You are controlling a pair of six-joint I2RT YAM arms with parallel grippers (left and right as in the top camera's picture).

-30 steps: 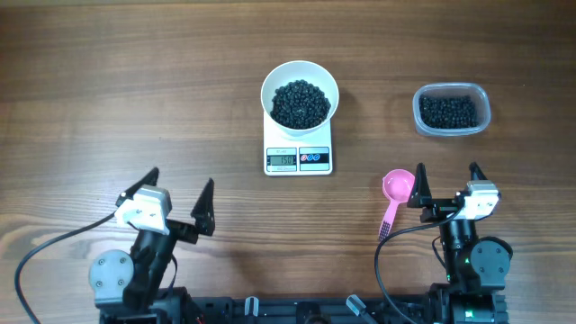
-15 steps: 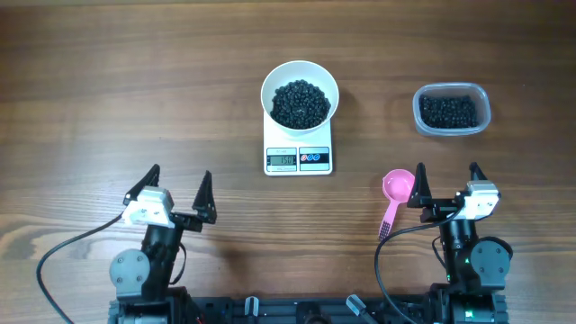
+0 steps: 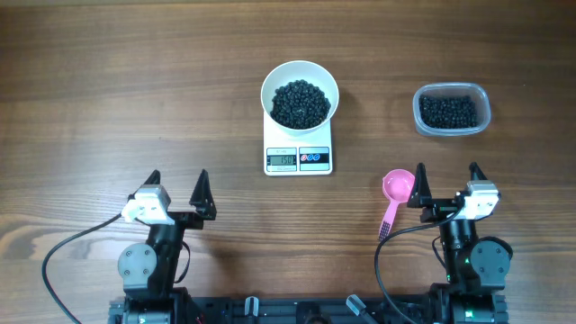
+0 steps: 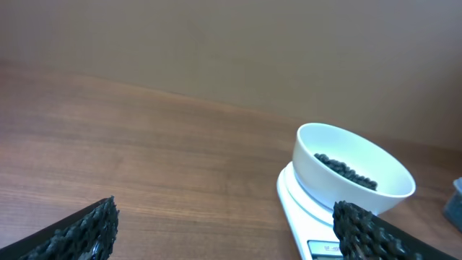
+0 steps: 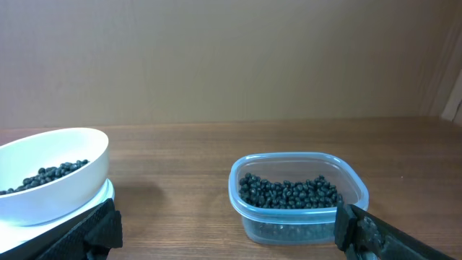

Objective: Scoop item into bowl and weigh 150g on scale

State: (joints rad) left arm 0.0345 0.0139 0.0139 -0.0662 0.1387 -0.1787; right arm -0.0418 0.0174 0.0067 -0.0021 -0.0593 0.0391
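With left gripper (image 3: 178, 175) and right gripper (image 3: 446, 171) both spread wide and empty at the bottom of the frame, looks nearly finished: beans (image 3: 301, 103) heaped in the bowl (image 3: 267, 90) on the scale (image 3: 298, 159) at upper centre, display too small to read surely. Left to do, perhaps only a check of that number; tub (image 3: 417, 110) at upper right, pink scoop (image 3: 397, 187) just beside the right gripper, much bare table (image 3: 108, 90) at left for moving.

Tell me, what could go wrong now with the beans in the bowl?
The white bowl of black beans sits on the small scale and looks wider than it, so a bump might tip it and spill them. The pink scoop lies close beside the open right jaws, so a careless move could knock it away.
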